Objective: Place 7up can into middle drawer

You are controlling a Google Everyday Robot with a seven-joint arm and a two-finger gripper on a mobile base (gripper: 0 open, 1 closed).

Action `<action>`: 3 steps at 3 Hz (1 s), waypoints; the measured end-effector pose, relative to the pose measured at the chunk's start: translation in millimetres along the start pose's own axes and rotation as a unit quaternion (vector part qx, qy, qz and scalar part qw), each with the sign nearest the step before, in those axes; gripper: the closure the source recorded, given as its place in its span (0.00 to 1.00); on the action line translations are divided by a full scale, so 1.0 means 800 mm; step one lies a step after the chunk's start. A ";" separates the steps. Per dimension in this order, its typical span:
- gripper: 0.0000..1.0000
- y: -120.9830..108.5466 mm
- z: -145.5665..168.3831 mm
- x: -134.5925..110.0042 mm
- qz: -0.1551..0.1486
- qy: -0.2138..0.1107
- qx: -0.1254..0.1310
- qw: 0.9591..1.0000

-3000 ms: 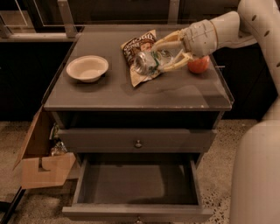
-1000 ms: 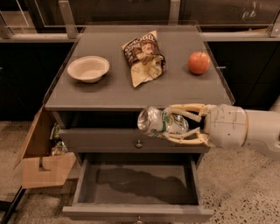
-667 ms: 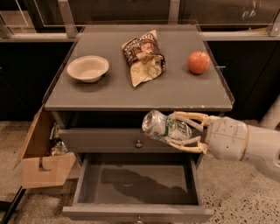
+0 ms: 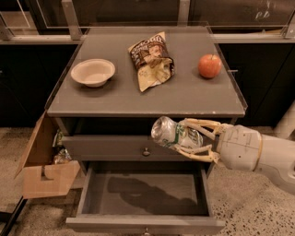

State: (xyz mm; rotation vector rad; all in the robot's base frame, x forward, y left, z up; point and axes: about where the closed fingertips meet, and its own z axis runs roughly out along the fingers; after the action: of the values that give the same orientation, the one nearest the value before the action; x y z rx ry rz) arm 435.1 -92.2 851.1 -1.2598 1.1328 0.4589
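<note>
Gripper [image 4: 185, 137] came down off tabletop [image 4: 184, 99], fingers clamped on 7up can [image 4: 176, 134], 1 o'clock above open middle drawer [image 4: 115, 203]; release was still pending.

Setting: an indoor test area of the lab or office type, not a home. Indicators:
- A plain grey drawer cabinet [image 4: 115, 99] stands on a speckled hard floor [image 4: 239, 203].
- Dark cabinet fronts [image 4: 267, 83] flank it.
- Metal-framed glass panels [image 4: 124, 11] run behind it.
- An open cardboard box [image 4: 44, 170] sits at its left.
- A bowl [image 4: 92, 72], snack bag [image 4: 152, 60] and apple [image 4: 209, 66] lie apart on top.

The gripper [image 4: 180, 136] clasps the 7up can [image 4: 167, 131] in front of the cabinet, above the open middle drawer [image 4: 143, 189].
</note>
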 end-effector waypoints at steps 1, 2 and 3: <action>1.00 0.011 0.004 0.047 0.021 0.015 0.041 0.999; 1.00 0.022 0.004 0.086 0.042 0.036 0.065 0.996; 1.00 0.032 0.006 0.113 0.054 0.068 0.057 0.995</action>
State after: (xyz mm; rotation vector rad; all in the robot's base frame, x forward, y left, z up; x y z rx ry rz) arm 455.0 -106.4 760.1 -1.1488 1.3286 0.3875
